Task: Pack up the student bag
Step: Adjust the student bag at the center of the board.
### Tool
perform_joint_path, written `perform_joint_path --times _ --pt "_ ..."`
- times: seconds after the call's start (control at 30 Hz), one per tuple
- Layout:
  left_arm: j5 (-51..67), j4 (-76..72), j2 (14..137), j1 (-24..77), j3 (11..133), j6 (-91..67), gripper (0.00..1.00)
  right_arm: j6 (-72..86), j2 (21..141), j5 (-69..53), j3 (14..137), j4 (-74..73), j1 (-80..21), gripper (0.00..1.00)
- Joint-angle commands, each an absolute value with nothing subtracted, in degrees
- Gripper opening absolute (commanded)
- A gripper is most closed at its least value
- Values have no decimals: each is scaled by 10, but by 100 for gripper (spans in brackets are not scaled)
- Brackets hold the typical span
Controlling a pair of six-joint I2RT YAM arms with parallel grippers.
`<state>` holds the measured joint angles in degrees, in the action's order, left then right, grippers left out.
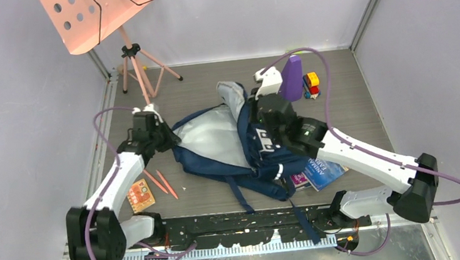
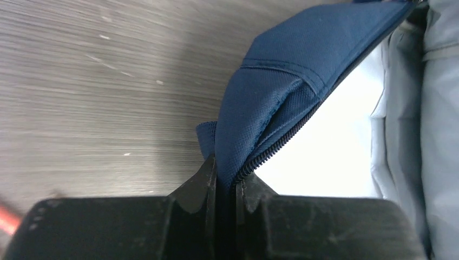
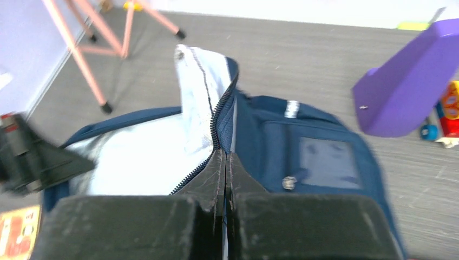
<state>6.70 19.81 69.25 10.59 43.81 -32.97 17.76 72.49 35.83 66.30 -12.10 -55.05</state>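
Aim for a wide, even mouth on the student bag, lying flat at the middle of the counter with its pale lining bared; draw the two zip rims apart, with the right one lifted well above the left; leave room enough for the book and the pencils just beside it; probably an early step, with nothing visible inside yet. Hold fast with the left jaws, pinched narrow on the navy rim at the bag's left edge; likewise with the right jaws, shut tight on the opposite rim beside the front pocket panel. Note the left arm stretched forward from its base, wrist turned in toward the bag; note the right arm folded across from the right, wrist above the front panel. Beware of thin fabric slipping from either pinch; add tension slowly.
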Motion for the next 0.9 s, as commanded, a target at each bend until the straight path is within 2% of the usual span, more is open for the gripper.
perform_joint_path --times 0.0,0.23,0.47,0.7,0.87 --pt "-13 236 587 15 454 -309 0 141 708 407 665 -128 -474 1" --pt "27 305 507 -30 509 -280 0 159 740 397 679 -120 -444 1" --pt "41 358 512 -29 565 -256 0 141 763 351 645 -60 -442 1" --pt "108 318 483 -29 447 -341 0 174 886 271 638 -13 -422 1" --pt "148 303 445 -23 361 -381 0 179 971 223 677 19 -410 1"
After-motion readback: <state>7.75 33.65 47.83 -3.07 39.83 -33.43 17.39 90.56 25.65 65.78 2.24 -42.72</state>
